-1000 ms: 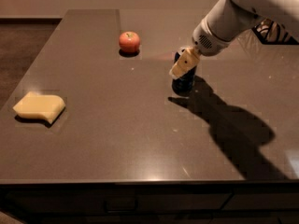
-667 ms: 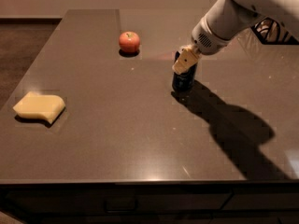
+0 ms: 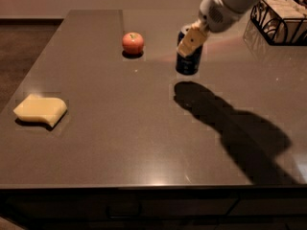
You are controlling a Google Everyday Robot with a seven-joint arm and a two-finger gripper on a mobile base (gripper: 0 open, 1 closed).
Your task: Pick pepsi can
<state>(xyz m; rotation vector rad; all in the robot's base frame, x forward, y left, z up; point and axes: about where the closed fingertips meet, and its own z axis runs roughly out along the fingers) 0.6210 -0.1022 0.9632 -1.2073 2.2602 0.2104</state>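
Dark blue pepsi can (image 3: 188, 65) hangs just off the table (image 3: 144, 143), far and right of centre, its shadow apart on the near side. I see my gripper (image 3: 190, 46) clamped on its upper part. An apple (image 3: 133, 43) sits to its left.

Cannot make out the top or logo of the pepsi can (image 3: 189, 65), covered by the tan near finger (image 3: 191, 40) of the gripper (image 3: 188, 47) clamped on it just above the table (image 3: 144, 143); cannot see the far finger behind the can. Loses the arm (image 3: 230, 1) at the top edge and the wire basket (image 3: 280, 25) at the right edge, its contents too blurred to name
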